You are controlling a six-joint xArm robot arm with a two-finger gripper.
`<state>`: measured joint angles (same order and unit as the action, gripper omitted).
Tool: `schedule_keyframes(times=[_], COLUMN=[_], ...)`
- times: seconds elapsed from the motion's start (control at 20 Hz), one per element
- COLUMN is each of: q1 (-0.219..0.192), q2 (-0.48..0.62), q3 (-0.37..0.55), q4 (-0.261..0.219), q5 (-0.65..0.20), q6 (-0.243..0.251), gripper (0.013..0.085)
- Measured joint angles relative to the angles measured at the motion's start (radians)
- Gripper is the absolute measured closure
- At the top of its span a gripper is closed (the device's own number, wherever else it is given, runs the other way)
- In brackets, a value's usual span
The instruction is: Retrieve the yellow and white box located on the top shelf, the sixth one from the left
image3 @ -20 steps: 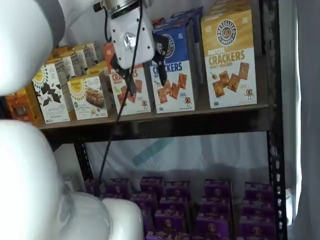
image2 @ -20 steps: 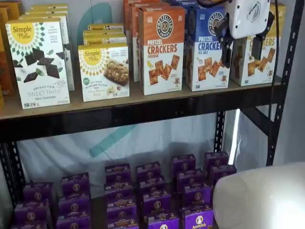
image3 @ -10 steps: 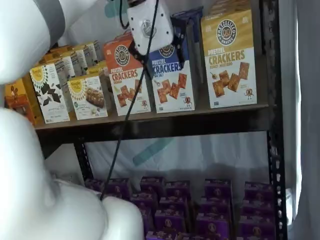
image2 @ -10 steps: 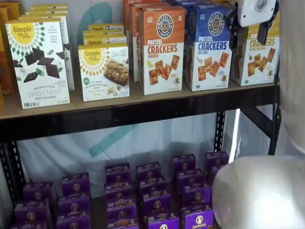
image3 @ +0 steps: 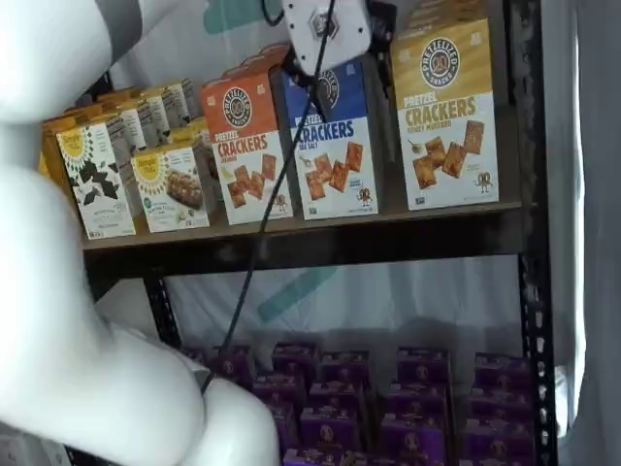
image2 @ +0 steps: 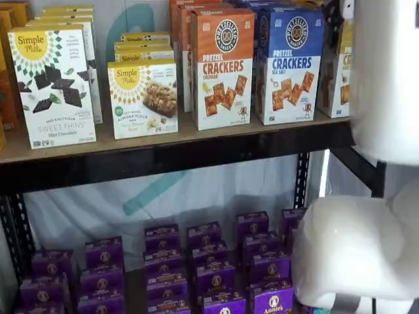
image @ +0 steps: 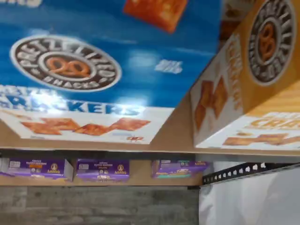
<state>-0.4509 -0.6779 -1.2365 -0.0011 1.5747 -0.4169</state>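
Yellow and white box (image3: pixel 447 115) stands upright at the right end of the top shelf (image3: pixel 320 243), front face near the front edge, just beside the blue cracker box (image3: pixel 333 141), small gap btwn them; in a shelf view (image2: pixel 341 72) it's mostly hidden behind the white arm (image2: pixel 386 78). Gripper (image3: pixel 335 60) hangs from the view's top edge in front of the blue box's upper part, white body + cable (image3: pixel 267 209) visible, fingers not clear enough, so can't tell if open or closed. Wrist view: blue box (image: pixel 101 70) and yellow box (image: pixel 243 79) close up, purple boxes (image: pixel 98 168) on the lower level.
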Motion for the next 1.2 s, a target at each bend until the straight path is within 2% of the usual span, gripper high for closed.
schedule_keyframes(times=[0.25, 0.65, 1.2], q1=[-0.078, -0.165, -0.24], q2=[0.056, 0.102, 0.145], q3=[-0.064, -0.119, -0.175], q4=[0.048, 0.093, 0.167], q5=[-0.006, -0.013, 0.032], q6=[-0.071, -0.148, -0.215], gripper=[0.013, 0.013, 0.013])
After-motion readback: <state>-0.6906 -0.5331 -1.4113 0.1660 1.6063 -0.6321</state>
